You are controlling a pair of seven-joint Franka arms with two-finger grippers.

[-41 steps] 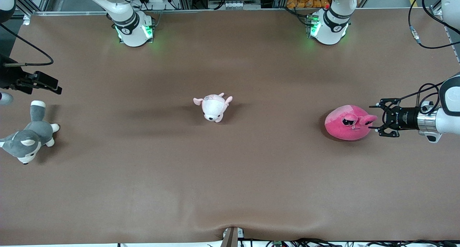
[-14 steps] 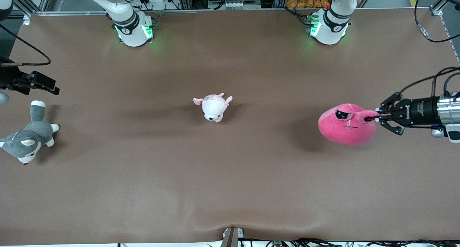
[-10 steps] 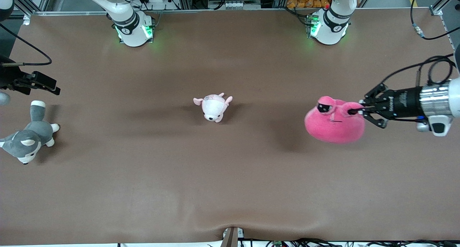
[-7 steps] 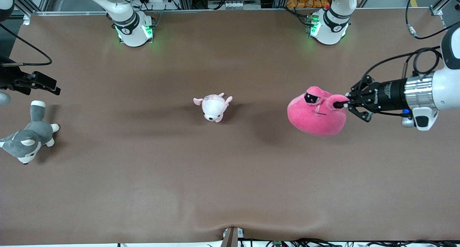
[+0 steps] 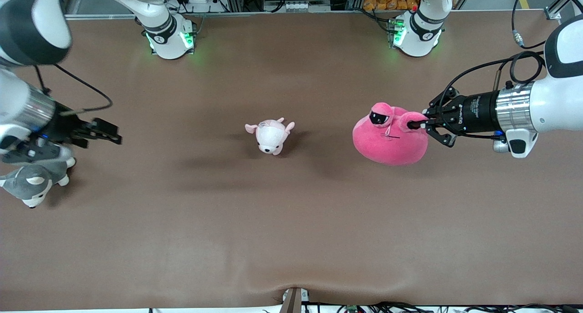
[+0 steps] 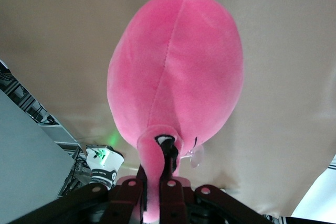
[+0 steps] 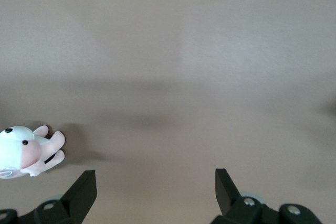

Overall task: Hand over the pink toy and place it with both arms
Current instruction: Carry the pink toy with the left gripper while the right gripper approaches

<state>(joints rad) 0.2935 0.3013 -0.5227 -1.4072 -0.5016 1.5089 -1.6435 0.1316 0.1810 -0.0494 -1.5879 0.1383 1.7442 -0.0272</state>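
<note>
The left gripper is up in the air, over the part of the brown table that lies toward the left arm's end. Its fingers are pressed together on one ear of the pink toy, and the toy hangs from this ear. In the left wrist view the pink toy fills the middle, and its ear goes down between the black fingers of the gripper. The toy is lifted off the cloth; its dark shadow falls on the table toward the middle. Its face with the dark half-lidded eyes is turned upward.

The right gripper is over the right arm's end of the table, above and just beside the grey-and-white husky plush, which lies on the cloth. Its two fingers are spread apart with nothing between them; the right wrist view shows both black fingers wide apart over bare cloth.

The small pale pink-and-white plush animal lies near the middle of the table, between the two grippers and well apart from the pink toy. It shows also at the edge of the right wrist view.
</note>
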